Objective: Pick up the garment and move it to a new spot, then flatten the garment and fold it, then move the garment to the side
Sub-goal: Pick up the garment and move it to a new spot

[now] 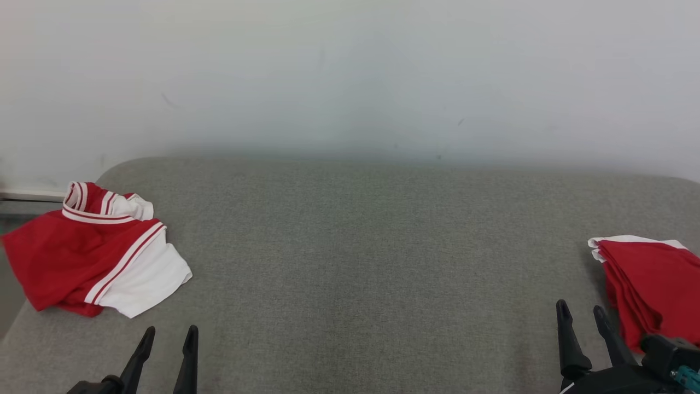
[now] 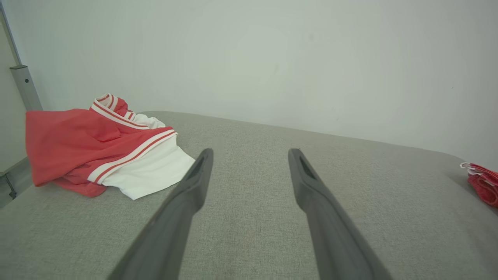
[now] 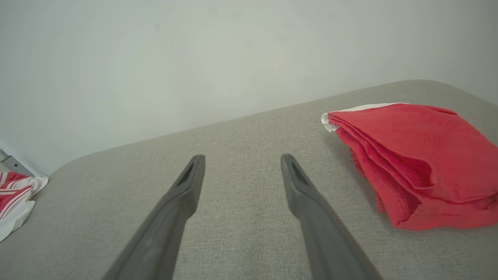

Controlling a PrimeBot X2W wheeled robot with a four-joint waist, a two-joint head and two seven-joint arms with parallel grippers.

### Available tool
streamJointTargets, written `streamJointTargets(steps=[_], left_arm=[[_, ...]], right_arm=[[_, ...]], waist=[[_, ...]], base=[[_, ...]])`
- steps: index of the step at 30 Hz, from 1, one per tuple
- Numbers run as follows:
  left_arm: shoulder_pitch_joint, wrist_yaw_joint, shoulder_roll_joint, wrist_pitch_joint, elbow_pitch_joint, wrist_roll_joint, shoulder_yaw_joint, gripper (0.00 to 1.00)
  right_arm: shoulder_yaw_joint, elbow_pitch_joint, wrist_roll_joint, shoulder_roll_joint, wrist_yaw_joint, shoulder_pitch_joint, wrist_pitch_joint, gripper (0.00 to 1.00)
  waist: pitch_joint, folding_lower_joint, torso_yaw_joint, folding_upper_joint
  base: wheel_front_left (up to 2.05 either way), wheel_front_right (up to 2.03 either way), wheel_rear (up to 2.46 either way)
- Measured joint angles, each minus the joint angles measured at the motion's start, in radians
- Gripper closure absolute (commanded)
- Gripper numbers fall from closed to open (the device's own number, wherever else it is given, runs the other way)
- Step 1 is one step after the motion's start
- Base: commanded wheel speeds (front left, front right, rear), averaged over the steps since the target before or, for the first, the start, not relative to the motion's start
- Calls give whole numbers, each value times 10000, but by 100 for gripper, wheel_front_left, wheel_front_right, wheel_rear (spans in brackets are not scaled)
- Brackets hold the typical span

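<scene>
The left gripper point(image 1: 169, 330) has two long black fingers point(image 1: 188, 361) that taper to narrow, rounded tips, like slim blades. The right gripper point(image 1: 580, 307) has the same pair, set in a chunky black base point(image 1: 618, 377) with a blocky black housing point(image 1: 664, 350) beside it and a small teal connector point(image 1: 687, 377) at its edge. Close up, the fingers look matt dark grey, each with a narrow slot point(image 2: 195, 168) sunk into its inner face near the tip.

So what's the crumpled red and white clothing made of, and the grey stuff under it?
The crumpled garment looks like thin, soft matte cloth: it slumps in folds. The grey surface looks like coarse woven fabric, maybe padded: speckled weave, rounded corners.
</scene>
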Motion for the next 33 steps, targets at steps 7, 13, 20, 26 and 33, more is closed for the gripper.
streamJointTargets(steps=[7, 13, 20, 26, 33], left_arm=[[-21, 0, -25, 104, -38, 115, -29, 0], [32, 2, 77, 134, -128, 176, 161, 0], [110, 2, 140, 221, -230, 274, 383, 0], [568, 2, 228, 221, -439, 278, 897, 0], [1081, 2, -221, 127, -571, 410, 1716, 0]], right_arm=[[104, -58, 6, 104, 0, 92, -4, 0], [326, -40, 6, 221, 13, 113, 8, 0], [654, 119, 4, 374, 56, 42, 96, 0], [945, 75, -79, 412, 132, -209, 272, 0], [1361, 318, -326, 407, 359, -1313, 564, 0]], waist=[[5, 0, 651, 0], [11, 0, 1410, 0], [14, 0, 2385, 0], [84, -1, 3242, 0], [480, 0, 4029, 1]], base=[[0, 0, 0], [0, 0, 0], [0, 0, 0], [0, 0, 0], [0, 0, 0]])
